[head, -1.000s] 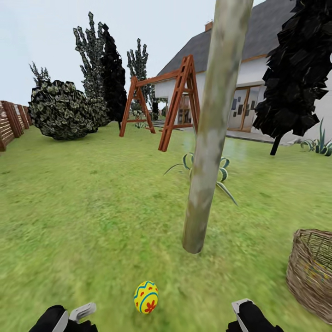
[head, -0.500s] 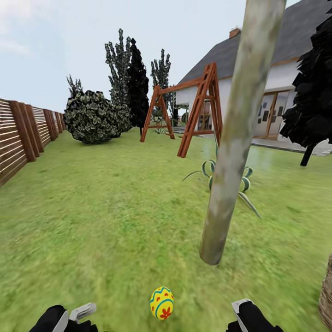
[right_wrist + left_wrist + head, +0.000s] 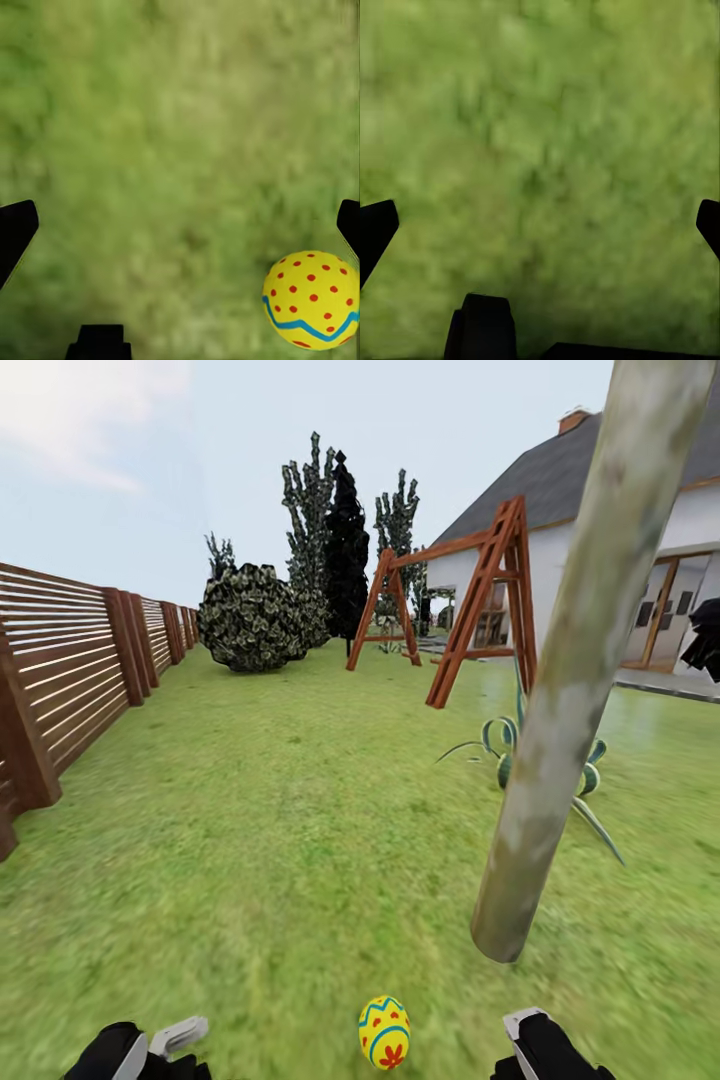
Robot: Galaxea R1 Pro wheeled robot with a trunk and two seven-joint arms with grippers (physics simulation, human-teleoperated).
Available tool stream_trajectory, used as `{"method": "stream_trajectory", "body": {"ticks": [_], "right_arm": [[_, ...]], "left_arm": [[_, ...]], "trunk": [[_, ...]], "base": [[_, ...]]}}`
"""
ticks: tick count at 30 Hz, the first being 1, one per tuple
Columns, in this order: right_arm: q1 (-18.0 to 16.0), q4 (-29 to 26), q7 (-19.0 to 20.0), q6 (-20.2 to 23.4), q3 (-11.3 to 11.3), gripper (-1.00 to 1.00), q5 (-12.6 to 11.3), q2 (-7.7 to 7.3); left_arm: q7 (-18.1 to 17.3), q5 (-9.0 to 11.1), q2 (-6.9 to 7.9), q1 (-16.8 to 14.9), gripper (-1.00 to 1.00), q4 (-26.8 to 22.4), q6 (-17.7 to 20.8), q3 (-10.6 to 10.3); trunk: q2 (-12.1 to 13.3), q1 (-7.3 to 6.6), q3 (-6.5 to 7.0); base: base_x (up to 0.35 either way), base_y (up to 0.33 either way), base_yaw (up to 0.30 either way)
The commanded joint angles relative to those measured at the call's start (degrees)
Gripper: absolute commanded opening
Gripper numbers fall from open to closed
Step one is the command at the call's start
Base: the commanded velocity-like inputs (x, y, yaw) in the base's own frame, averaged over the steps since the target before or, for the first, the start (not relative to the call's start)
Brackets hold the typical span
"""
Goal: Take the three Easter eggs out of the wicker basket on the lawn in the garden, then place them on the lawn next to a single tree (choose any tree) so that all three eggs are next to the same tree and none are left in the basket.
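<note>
Grass lawn carries our egg — yellow, red flowers, blue zigzags — beside the tree; both hands spread, empty.

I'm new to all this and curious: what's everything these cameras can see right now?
Yellow painted Easter egg: one, red and blue marks, on the grass near the trunk.
Pale grey-green tree trunk: one, right of centre.
Green lawn: throughout.
Brown slatted wooden fence: along the left.
Reddish wooden swing frame: one, behind.
White house with grey roof: far right.
Dark round bush: one, by the fence.
Left gripper: black, open.
Right gripper: black, open.
</note>
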Motion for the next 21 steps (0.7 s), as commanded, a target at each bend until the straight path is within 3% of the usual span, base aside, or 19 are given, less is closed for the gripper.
{"method": "stream_trajectory", "body": {"ticks": [1,6,11,21], "right_arm": [[0.0,-0.1,0.0,0.3,0.3,1.0,0.3,-0.07],[0.0,-0.2,0.0,0.3,0.2,1.0,0.0,-0.08],[0.0,-0.2,0.0,0.3,0.1,1.0,-0.2,-0.08],[0.0,-0.2,0.0,0.4,0.3,1.0,-0.2,-0.08]], "left_arm": [[-0.4,-0.4,0.0,0.0,1.0,0.0,0.3,0.3],[-0.5,-0.4,0.14,0.0,1.0,-0.1,0.3,0.3],[-0.5,-0.4,0.04,0.0,1.0,-0.1,0.3,0.3],[-0.4,-0.4,0.01,0.0,1.0,-0.1,0.3,0.2]], "trunk": [[0.4,-0.24,0.14],[2.4,-1.34,1.16],[4.4,-2.43,2.15],[8.4,-4.63,3.96]], "base": [[0.0,0.0,0.29],[-0.02,0.0,0.29],[-0.281,0.0,0.267],[-0.343,0.0,0.027]]}}
